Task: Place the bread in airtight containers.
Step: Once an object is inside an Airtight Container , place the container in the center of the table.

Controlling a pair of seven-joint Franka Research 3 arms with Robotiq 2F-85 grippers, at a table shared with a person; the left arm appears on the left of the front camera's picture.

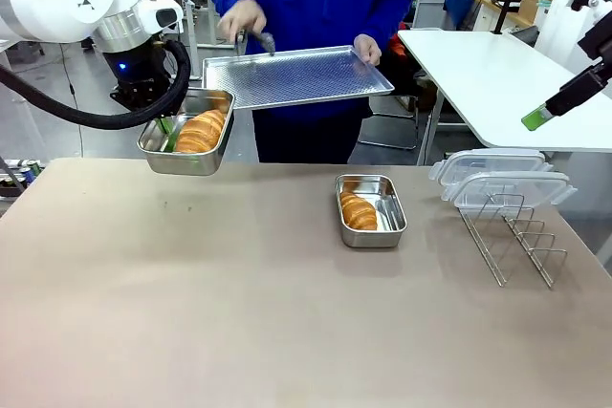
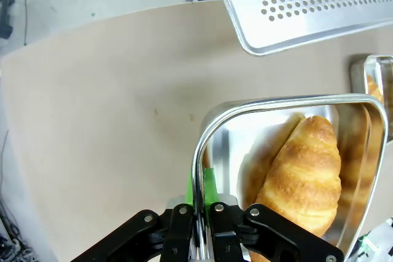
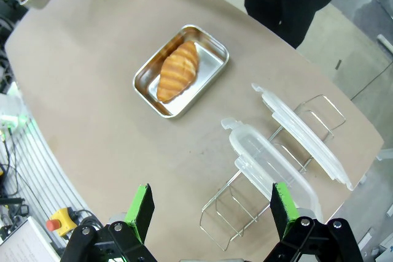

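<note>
Left gripper (image 1: 164,133) (image 2: 199,196) is clamped tight on the rim of one tin (image 1: 182,161) (image 2: 202,145), one finger inside the wall and one outside. That tin is in the air over the table's (image 1: 191,312) far-left edge, roughly level. A croissant (image 1: 201,131) (image 2: 304,176) lies inside it, lengthwise, against the side away from the fingers. No lid on it.

Second tin (image 1: 390,209) (image 3: 209,69) sits on the table near the middle, open top. Its croissant (image 1: 359,212) (image 3: 178,70) lies along the left half, leaving the right half of the floor bare.

Right gripper (image 1: 535,119) (image 3: 212,197) is up high at the right, jaws wide, holding nothing. In the wrist view it looks down on the rack (image 1: 516,236) (image 3: 245,213) and the second tin.

Two clear lids (image 1: 488,167) (image 3: 301,133) stand on edge in the wire rack at the table's right side, well apart from both tins.

A person at the far side holds a perforated tray (image 1: 296,75) (image 2: 307,4) above the table edge, one hand (image 1: 367,48) on its far right corner. The other hand (image 1: 241,18) grips a grey tool over the far left corner; I can't tell what it is. The tray's near-left corner is close to the held tin, not touching it.
</note>
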